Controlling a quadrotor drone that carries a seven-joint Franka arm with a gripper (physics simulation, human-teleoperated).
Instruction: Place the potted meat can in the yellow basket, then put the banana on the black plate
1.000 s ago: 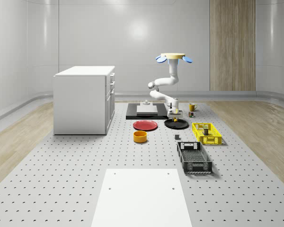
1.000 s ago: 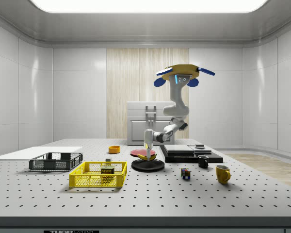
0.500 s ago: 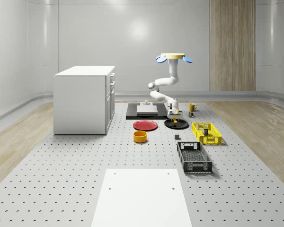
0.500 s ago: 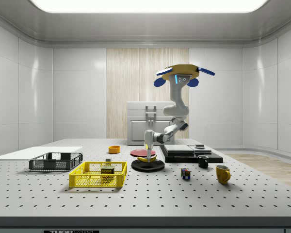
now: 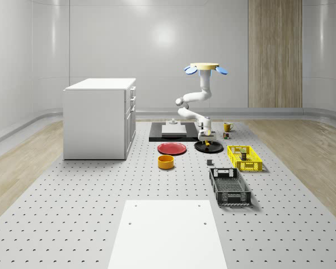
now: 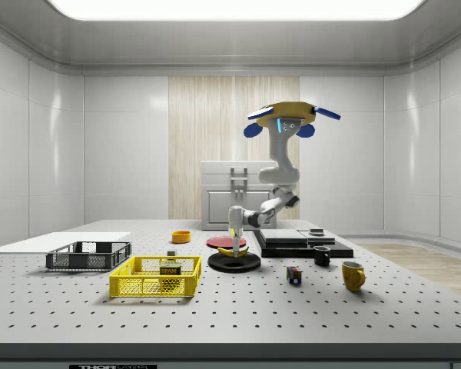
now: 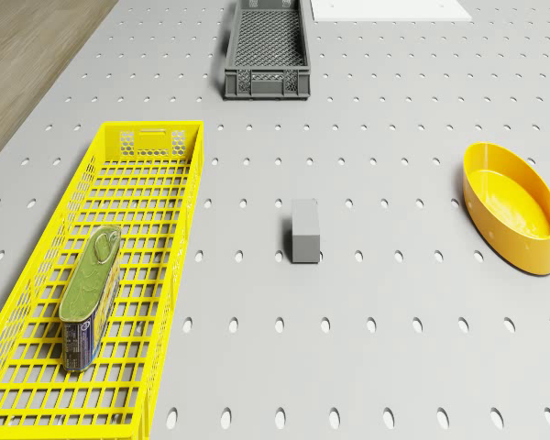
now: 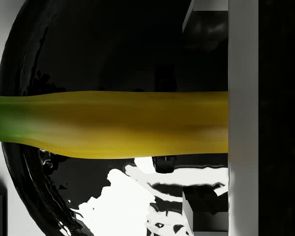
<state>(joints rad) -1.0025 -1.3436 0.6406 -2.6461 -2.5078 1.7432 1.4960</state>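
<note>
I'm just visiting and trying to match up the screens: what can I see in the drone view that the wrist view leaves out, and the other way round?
The drone view alone gives the meat can lying in the yellow basket, a grey crate, a small grey block and an orange bowl. The wrist view alone gives the banana stretched across the shiny black plate. They share hardly anything: perhaps just slivers of the grey table, and no object appears in both.
</note>
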